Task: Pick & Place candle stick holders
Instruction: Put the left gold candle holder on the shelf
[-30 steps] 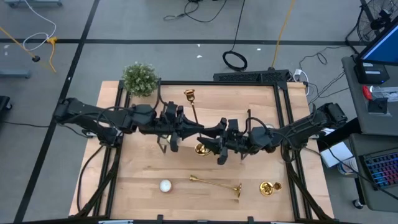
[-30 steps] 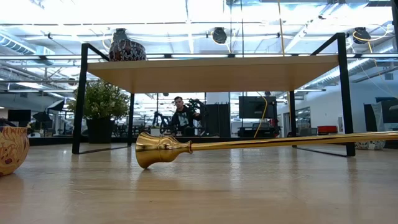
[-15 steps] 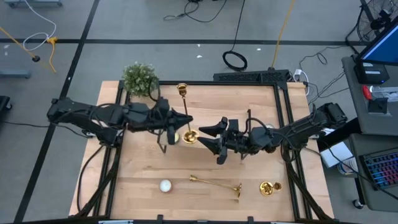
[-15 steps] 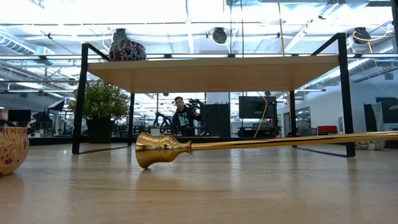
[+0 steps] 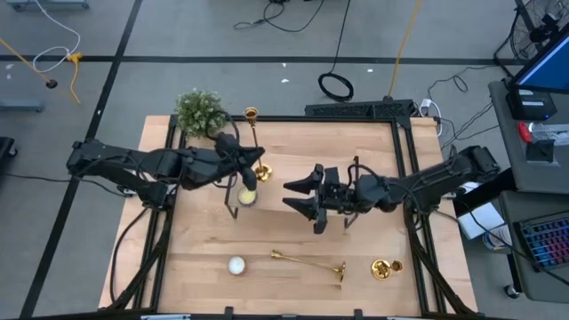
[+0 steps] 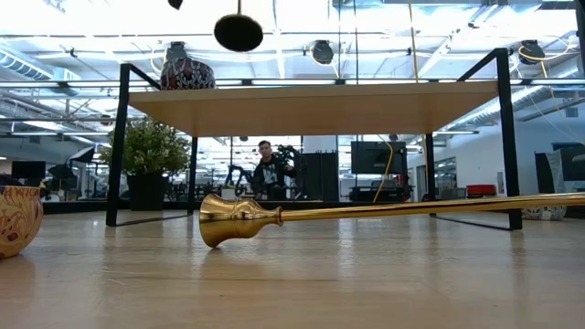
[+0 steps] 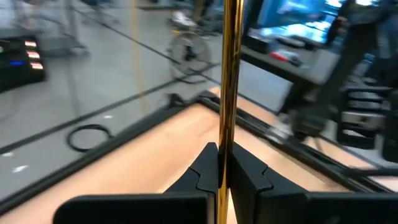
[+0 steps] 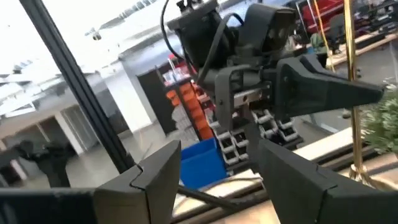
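Holding: we see the left gripper (image 7: pixel 222 171) clamped on an upright candlestick's stem (image 7: pixel 231 74), raised near the plant (image 5: pixel 199 111).
Right gripper (image 5: pixel 298 196): fingers apart, mid-table.
Second candlestick (image 5: pixel 308 261): lying flat at the front.
Third candlestick (image 5: pixel 385 268): front right.

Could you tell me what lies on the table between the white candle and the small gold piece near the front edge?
In the high view, a gold candlestick lies on its side between the white candle and the gold piece.

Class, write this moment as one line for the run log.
left gripper: shut on candlestick, lifted | right gripper: open, mid-table | second candlestick: lying on table
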Motion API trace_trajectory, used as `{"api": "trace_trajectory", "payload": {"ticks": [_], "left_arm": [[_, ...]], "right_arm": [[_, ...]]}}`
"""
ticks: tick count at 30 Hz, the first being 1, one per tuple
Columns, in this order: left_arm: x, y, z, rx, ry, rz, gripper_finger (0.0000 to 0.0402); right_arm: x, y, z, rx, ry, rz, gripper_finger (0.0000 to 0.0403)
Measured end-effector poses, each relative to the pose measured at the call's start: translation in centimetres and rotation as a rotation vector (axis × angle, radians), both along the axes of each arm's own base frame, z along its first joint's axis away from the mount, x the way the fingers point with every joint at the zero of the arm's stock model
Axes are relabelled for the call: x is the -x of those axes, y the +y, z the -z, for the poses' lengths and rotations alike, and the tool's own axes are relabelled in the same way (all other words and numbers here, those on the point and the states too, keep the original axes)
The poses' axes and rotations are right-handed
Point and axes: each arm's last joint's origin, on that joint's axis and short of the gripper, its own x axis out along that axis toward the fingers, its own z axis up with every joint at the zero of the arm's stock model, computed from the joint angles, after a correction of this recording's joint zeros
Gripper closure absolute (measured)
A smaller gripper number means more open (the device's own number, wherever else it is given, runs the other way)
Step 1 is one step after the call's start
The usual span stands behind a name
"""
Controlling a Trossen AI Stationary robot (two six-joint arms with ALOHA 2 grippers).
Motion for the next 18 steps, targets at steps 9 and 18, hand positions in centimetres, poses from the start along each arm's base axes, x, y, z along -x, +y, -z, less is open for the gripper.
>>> {"api": "trace_trajectory", "payload": {"ticks": [9, 18], "left_arm": [[0.0, 1.7, 1.0, 0.0, 0.047, -0.189, 0.0385], [-1.7, 2.5, 3.7, 0.004, 0.156, -0.281, 0.0385]], "right_arm": [[2.9, -3.2, -2.1, 0.044, 0.079, -0.076, 0.0193], [5.6, -3.9, -3.9, 0.065, 0.069, -0.082, 0.0193]]}}
